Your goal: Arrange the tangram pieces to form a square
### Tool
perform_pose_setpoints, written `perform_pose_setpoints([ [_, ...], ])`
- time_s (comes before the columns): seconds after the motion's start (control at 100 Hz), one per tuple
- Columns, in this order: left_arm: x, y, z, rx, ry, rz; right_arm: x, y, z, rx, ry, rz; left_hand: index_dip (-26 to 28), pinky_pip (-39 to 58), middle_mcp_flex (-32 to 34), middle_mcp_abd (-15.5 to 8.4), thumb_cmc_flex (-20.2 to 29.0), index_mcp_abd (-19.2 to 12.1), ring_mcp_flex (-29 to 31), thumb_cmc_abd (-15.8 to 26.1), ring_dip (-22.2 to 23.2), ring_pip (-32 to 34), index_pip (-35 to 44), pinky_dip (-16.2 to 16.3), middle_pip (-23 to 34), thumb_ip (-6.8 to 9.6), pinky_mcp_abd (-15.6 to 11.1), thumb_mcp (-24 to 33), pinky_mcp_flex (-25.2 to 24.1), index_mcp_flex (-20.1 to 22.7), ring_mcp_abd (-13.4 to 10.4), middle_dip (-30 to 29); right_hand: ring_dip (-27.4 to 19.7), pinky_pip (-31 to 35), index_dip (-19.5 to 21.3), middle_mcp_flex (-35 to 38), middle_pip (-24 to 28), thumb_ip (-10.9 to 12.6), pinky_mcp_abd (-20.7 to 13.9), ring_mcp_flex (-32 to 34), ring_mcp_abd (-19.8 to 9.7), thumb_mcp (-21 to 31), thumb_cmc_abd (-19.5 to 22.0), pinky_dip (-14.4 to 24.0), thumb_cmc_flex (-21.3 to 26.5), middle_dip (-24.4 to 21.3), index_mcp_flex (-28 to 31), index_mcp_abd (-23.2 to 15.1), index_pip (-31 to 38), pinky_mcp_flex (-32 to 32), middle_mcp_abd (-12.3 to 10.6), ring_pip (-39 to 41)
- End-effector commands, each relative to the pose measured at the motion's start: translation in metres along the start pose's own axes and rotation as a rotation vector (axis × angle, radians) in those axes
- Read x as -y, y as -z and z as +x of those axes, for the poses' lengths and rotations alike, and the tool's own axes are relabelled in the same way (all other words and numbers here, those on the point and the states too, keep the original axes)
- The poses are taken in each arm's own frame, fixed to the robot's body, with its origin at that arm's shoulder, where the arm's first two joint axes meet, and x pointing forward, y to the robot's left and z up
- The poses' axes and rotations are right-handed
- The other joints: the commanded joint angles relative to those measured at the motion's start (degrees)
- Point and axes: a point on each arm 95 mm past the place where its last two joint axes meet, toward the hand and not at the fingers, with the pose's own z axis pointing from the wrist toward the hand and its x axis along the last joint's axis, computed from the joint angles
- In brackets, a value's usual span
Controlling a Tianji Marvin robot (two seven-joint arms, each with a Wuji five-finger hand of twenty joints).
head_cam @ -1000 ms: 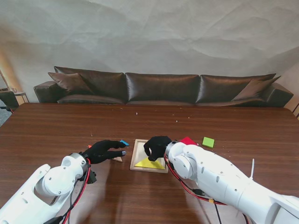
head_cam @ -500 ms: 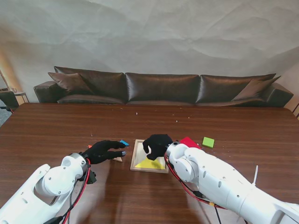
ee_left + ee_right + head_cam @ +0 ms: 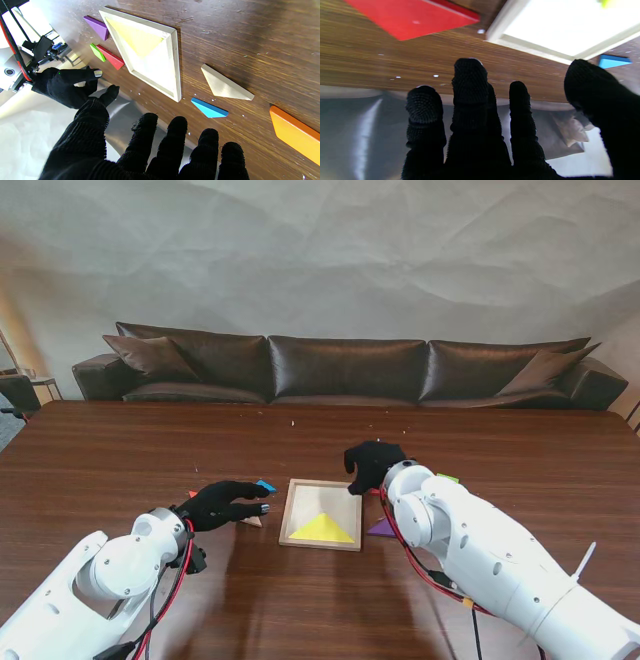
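Black knit gloves on both hands. Left hand hovers over the table left of the tray, fingers spread, nothing in it, palm down above the natural wood triangle and the blue piece. Right hand is moving above the tray's far right corner, fingers loosely spread, thumb apart, holding nothing; it doesn't touch the table.

Wooden tray: pale square frame with raised rim, lying flat on the table near centre. Yellow triangle lies inside it, against the side nearer to me. Rest of the tray interior is bare.

Loose pieces, all flat-sided painted blocks:
- purple triangle just right of the tray
- red piece beside the tray's right side, near the right hand
- green piece next to the red one
- orange piece well left of the tray, rounded corners

Table is dark brown wood with visible grain, scattered light crumbs and specks. Dark brown leather sofa runs along the far edge, creased white backdrop behind it.
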Motion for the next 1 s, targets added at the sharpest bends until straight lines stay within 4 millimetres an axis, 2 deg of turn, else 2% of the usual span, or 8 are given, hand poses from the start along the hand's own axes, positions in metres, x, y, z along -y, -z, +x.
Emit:
perform_pose_setpoints([
  [0.0, -0.003, 0.000, 0.002, -0.010, -0.003, -0.011, 0.006, 0.001, -0.029, 0.070, 0.025, 0.033, 0.08, -1.00, 0.13, 0.23, 1.01, -0.11, -0.05, 1.79, 0.55, 0.21, 0.02, 0.74, -0.14, 2.40, -1.14, -1.52, -0.35, 1.01, 0.33, 0.52, -0.68, -0.34, 0.07, -3.54, -0.75, -0.94, 0.46, -1.39, 0.75, 1.23, -3.98, -0.86, -0.90, -1.74, -2.50, 0.92, -1.16, -4.23, 1.64, -0.93],
  [0.19, -0.004, 0.001, 0.007, -0.016, -0.026, -0.001, 0.017, 0.000, -0.062, 0.156, 0.021, 0.075, 0.09, -0.98, 0.21, 0.10, 0.91, -0.18, 0.06, 1.85, 0.55, 0.29, 0.05, 0.73, -0.05, 2.44, -1.08, -1.49, -0.21, 1.05, 0.25, 0.54, -1.32, -0.61, -2.22, -6.20, -1.28, -2.57, 0.43, -2.25, 0.99, 3.83, -10.80, -0.96, 0.35, -2.78, -8.82, 0.77, -3.09, -4.23, 1.55, -2.26],
  [0.3, -0.004, 0.001, 0.009, -0.018, -0.036, -0.001, 0.020, -0.002, -0.071, 0.186, 0.030, 0.088, 0.10, -0.98, 0.31, 0.10, 0.89, -0.13, 0.14, 1.83, 0.56, 0.35, 0.10, 0.71, -0.01, 2.44, -1.04, -1.47, -0.13, 1.14, 0.27, 0.55, -1.12, -0.70, -2.86, -6.19, -1.26, -2.93, 0.37, -2.82, 1.15, 4.09, -12.38, -0.98, 0.17, -2.88, -10.95, 0.04, -3.21, -4.26, 0.99, -1.98],
  [0.64, -0.008, -0.002, 0.008, -0.011, -0.031, -0.020, 0.031, -0.014, -0.078, 0.247, 0.063, 0.080, 0.07, -0.98, 0.40, 0.22, 0.84, -0.13, 0.23, 1.78, 0.58, 0.41, 0.05, 0.70, 0.00, 2.42, -1.09, -1.34, -0.17, 1.02, 0.31, 0.57, -0.20, 0.95, -4.02, -4.23, -0.82, -3.35, -1.01, -2.34, 0.37, 4.45, -13.56, -0.57, -0.69, -2.88, -13.54, -0.96, -2.48, -2.71, -0.17, 1.05],
  [0.82, -0.008, -0.002, 0.008, -0.007, -0.028, -0.027, 0.037, -0.020, -0.078, 0.256, 0.050, 0.079, 0.08, -0.99, 0.48, 0.35, 0.80, -0.12, 0.29, 1.76, 0.59, 0.42, 0.06, 0.71, 0.03, 2.41, -1.06, -1.27, -0.21, 1.02, 0.36, 0.58, -0.26, 1.64, -4.62, -1.63, -0.75, -3.45, -1.12, -1.03, 0.10, 4.61, -13.83, -0.63, -0.66, -2.95, -13.32, -0.96, -1.71, -1.86, -1.04, 1.98],
  [0.99, -0.009, -0.003, 0.009, -0.003, -0.027, -0.032, 0.042, -0.022, -0.078, 0.260, 0.039, 0.081, 0.08, -0.98, 0.48, 0.31, 0.72, -0.14, 0.30, 1.77, 0.60, 0.42, 0.09, 0.72, 0.00, 2.39, -1.08, -1.27, -0.21, 1.11, 0.36, 0.57, -0.34, 1.96, -4.97, 0.61, -0.94, -3.55, -0.78, 0.15, -0.10, 5.07, -15.32, -0.73, -0.17, -3.09, -11.04, -1.22, -0.48, -1.36, -0.82, 2.45],
])
